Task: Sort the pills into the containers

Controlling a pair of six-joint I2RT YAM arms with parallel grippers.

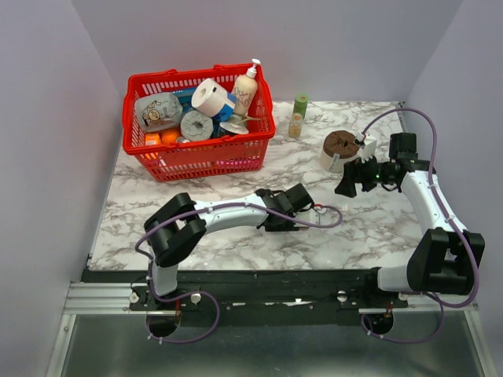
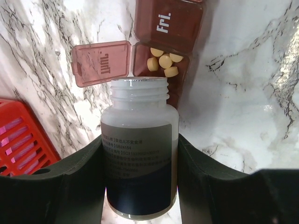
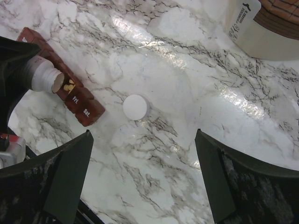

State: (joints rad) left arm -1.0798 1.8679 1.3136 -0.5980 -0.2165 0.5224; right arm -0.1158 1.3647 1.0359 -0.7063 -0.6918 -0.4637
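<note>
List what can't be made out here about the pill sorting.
1. Pill organizer: the top edge cuts it off past Fri in the left wrist view; the left arm hides it in the top view.
2. Any pills inside the bottle held by the left hand: mouth faces away and the label blocks the wall, left wrist view.
3. Label text: blurred, left wrist view.

Red basket (image 1: pixel 196 157), green-capped bottle (image 1: pixel 299 114) and brown-topped cream tub (image 1: pixel 339 149) stand apart

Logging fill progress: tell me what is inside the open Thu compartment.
Several round yellow pills lie in the open Thu compartment. The white bottle has its open mouth over the compartment's near end, so anything lying there cannot be seen.
</note>
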